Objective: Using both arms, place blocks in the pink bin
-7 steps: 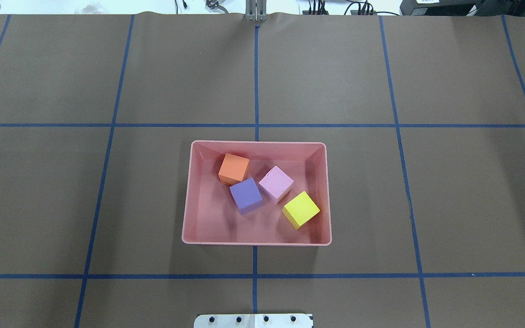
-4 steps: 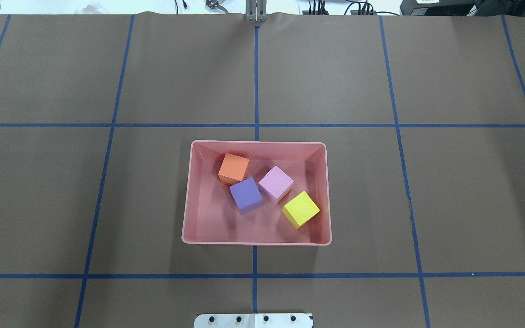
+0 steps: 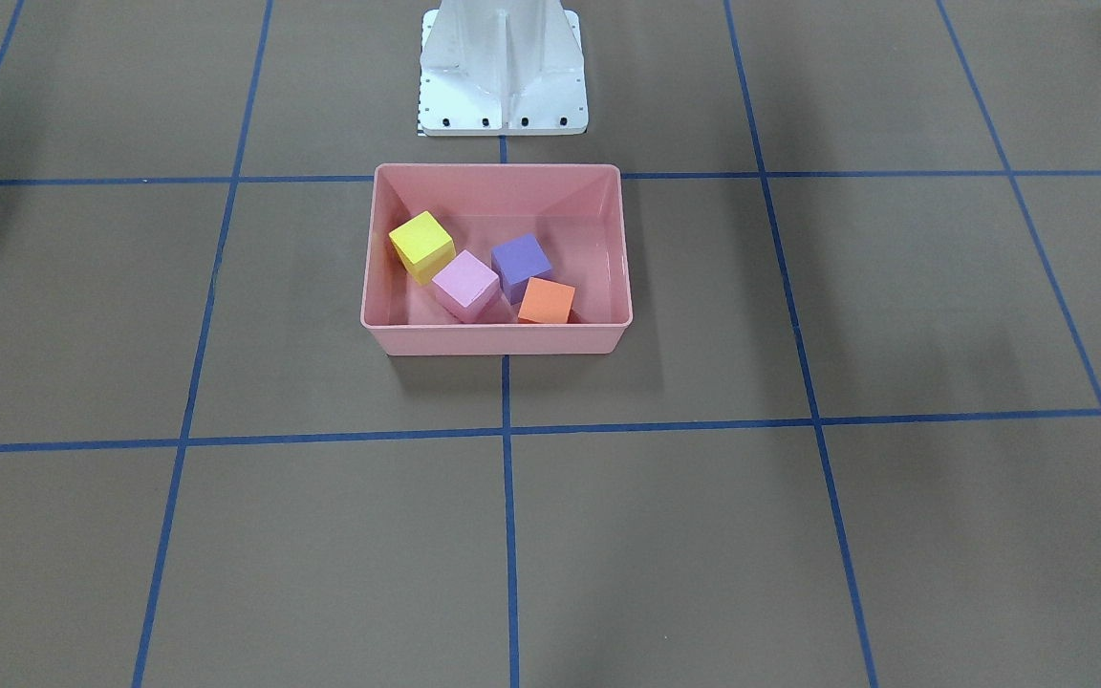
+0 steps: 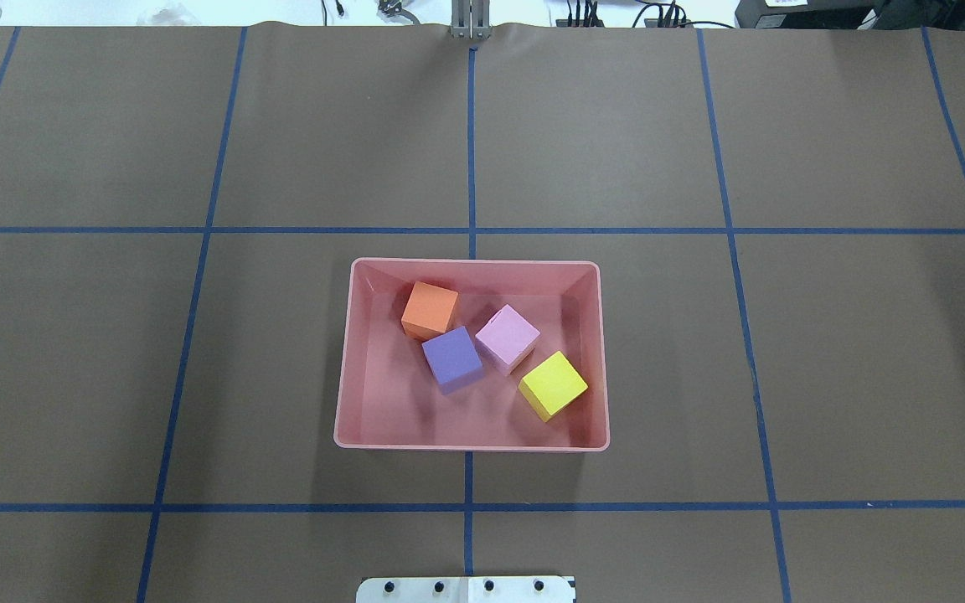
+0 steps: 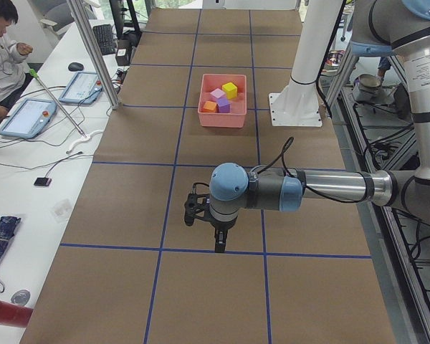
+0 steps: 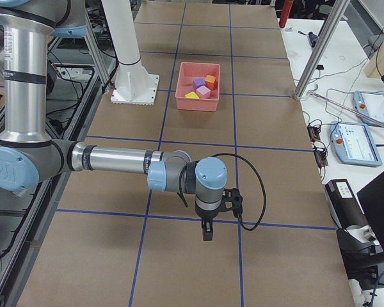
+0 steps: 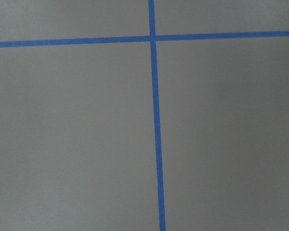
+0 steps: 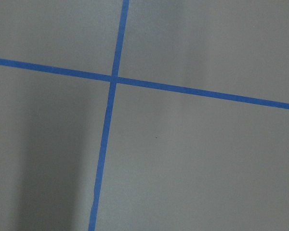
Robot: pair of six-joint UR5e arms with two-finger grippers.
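The pink bin (image 4: 349, 360) stands at the table's middle, in front of the robot's base. Inside it lie all four blocks: orange (image 4: 430, 308), purple (image 4: 451, 355), light pink (image 4: 508, 337) and yellow (image 4: 553, 385). They also show in the front-facing view, in the bin (image 3: 498, 340). Neither arm is in the overhead or front-facing view. My left gripper (image 5: 218, 242) hangs over bare table far from the bin, seen only in the left side view. My right gripper (image 6: 207, 231) does the same in the right side view. I cannot tell whether either is open or shut. Both wrist views show only table and blue tape.
The white base pedestal (image 3: 503, 67) stands just behind the bin. Blue tape lines (image 4: 472, 230) divide the brown table cover. An operator (image 5: 0, 50) sits at a side bench with tablets (image 5: 29, 117), and metal frame posts (image 6: 320, 48) rise at the table's edge.
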